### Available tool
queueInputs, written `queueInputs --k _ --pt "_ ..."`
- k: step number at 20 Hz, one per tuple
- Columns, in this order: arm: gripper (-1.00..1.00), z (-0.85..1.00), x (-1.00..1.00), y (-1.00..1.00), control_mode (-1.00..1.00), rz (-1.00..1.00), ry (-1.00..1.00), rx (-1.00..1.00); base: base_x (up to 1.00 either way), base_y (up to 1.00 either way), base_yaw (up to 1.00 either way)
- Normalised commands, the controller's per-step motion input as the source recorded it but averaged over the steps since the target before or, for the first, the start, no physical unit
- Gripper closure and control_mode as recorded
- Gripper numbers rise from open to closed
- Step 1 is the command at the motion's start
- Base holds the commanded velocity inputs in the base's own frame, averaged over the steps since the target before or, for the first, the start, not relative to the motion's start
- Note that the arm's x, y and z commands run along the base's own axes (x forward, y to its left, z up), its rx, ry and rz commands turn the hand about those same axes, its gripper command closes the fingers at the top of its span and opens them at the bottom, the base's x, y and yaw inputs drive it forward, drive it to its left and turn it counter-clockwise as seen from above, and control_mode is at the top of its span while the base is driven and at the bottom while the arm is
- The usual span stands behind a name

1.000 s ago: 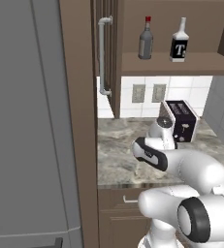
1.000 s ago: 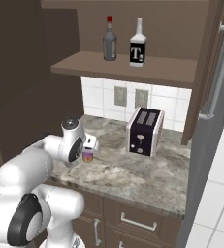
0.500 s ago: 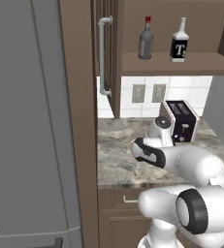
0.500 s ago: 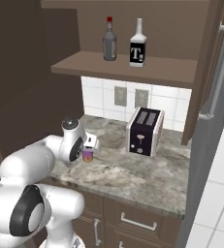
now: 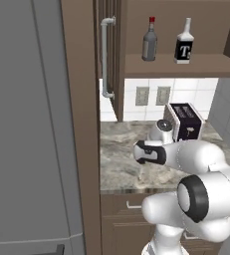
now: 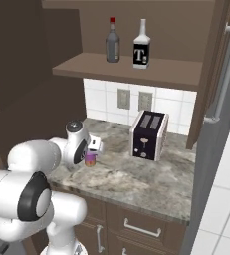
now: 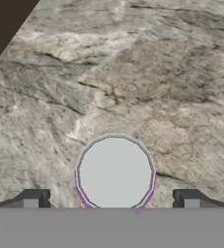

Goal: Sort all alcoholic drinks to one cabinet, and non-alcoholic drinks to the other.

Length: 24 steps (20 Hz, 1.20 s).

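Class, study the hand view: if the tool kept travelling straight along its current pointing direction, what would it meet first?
Most likely the purple can: its silvery top sits between the open tool's fingertips, directly ahead. Beyond it lies the stone counter. How far off the can is remains unclear.

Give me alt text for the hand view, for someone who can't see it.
Looking straight down on a purple can with a silvery top, standing on a grey marbled counter. The open gripper hangs above it, one dark finger either side, not touching.
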Motion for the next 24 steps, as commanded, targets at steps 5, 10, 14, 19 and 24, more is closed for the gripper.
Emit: queueInputs --k 5,10,14,19,24 --pt "-1.00 -0.10 0.10 0.00 -1.00 0.00 0.00 0.00 0.00 0.00 0.00" --pt "-1.00 -0.12 0.10 -0.02 -1.00 0.00 0.00 0.00 0.00 0.00 0.00" --pt "1.00 -0.07 0.05 -0.06 -1.00 0.00 0.00 0.00 0.00 0.00 0.00" --pt "1.00 0.00 0.00 -0.01 -1.00 0.00 0.02 0.00 0.00 0.00 0.00" --pt "1.00 0.37 -0.18 -0.08 -1.00 0.00 0.00 0.00 0.00 0.00 0.00"
